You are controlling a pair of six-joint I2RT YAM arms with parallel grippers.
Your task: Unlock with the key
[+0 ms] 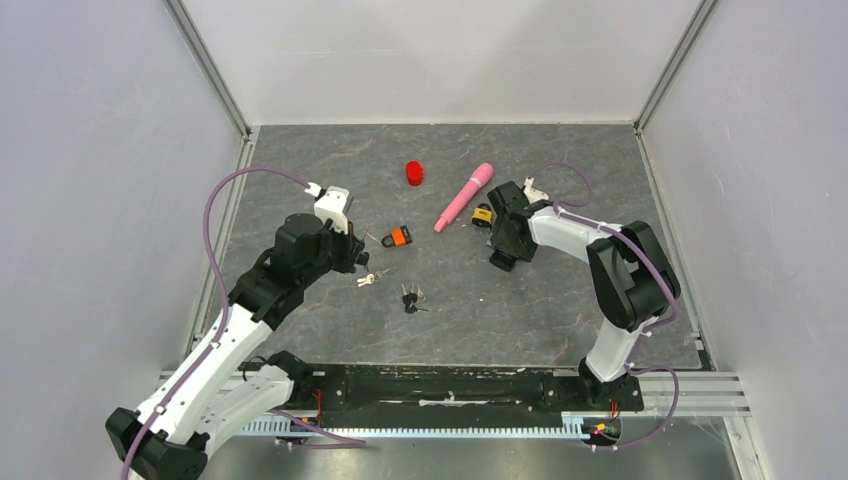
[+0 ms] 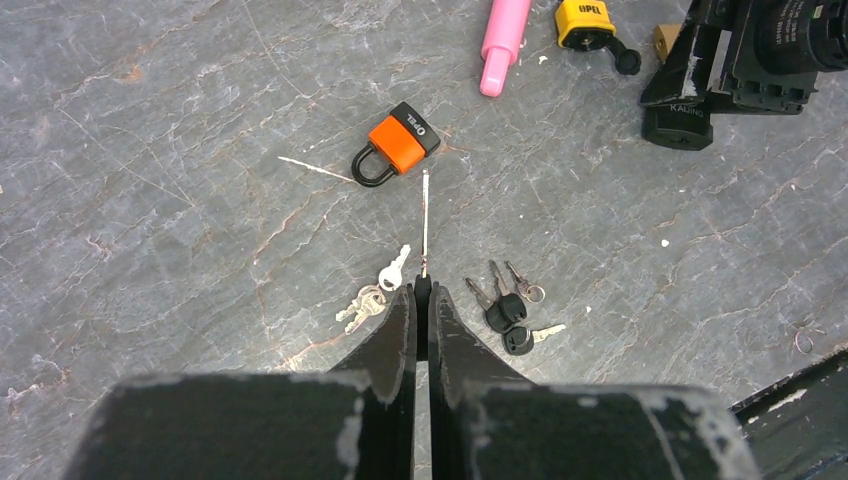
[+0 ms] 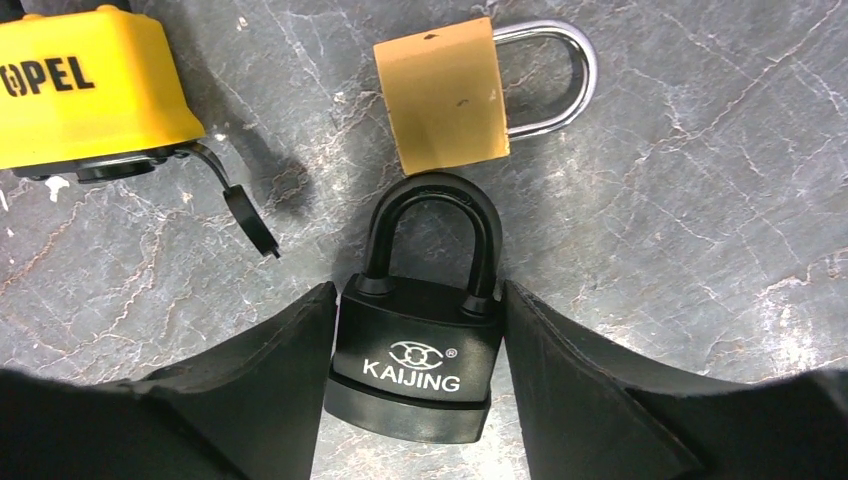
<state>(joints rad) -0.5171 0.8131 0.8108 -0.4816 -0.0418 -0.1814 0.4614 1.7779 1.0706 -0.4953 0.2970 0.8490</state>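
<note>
- The grey surface (image 1: 300,160) carries everything.
- The right pincer (image 3: 418,292) is open around the black padlock's sides, toward the surface's right, just beside a brass padlock (image 3: 440,95).
- The left pincer (image 2: 421,292) is clenched on a key (image 2: 425,215), whose blade points toward the orange padlock (image 2: 398,143).

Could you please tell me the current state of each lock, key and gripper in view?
left gripper: shut on key
key: held, blade sticking out forward
right gripper: open around black padlock
black padlock: shackle closed, between the open fingers
orange padlock: shackle closed, lying free
brass padlock: shackle closed, lying flat
yellow padlock: cover flap hanging open, shackle out of view
silver keys: loose on table
black-headed keys: loose on table
</note>
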